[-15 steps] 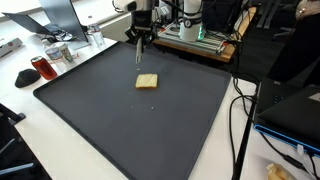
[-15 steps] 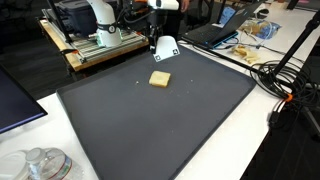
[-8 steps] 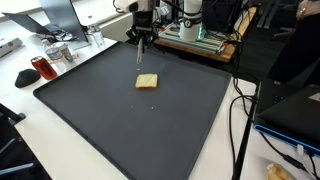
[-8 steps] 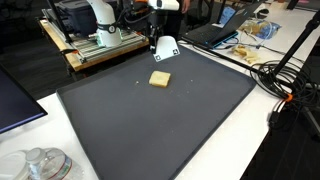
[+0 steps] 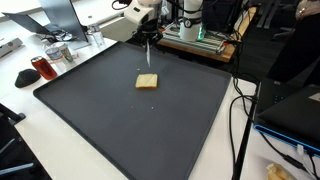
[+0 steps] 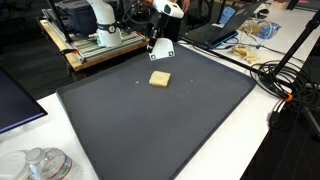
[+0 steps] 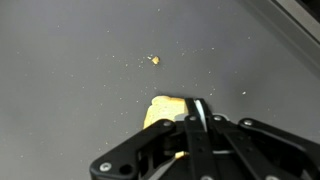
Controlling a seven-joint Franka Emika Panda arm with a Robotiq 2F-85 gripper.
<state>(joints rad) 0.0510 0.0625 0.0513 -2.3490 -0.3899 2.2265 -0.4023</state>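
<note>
One pale bread piece [image 5: 147, 81] lying flat on dark mat [image 5: 120, 130] covering desk [image 5: 15, 105], gripper [image 7: 197, 112] hovering above its far side, fingers pressed together, holding a thin flat white object, small crumbs [image 7: 154, 60] nearby.

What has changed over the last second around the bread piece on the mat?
The tool has tilted: the wrist above it now leans over instead of standing upright, and its tip has shifted slightly sideways. It hangs above the dark mat with its fingers together, holding a thin flat white object. Nothing was taken hold of or let go. The bread piece lies where it was, untouched.
</note>
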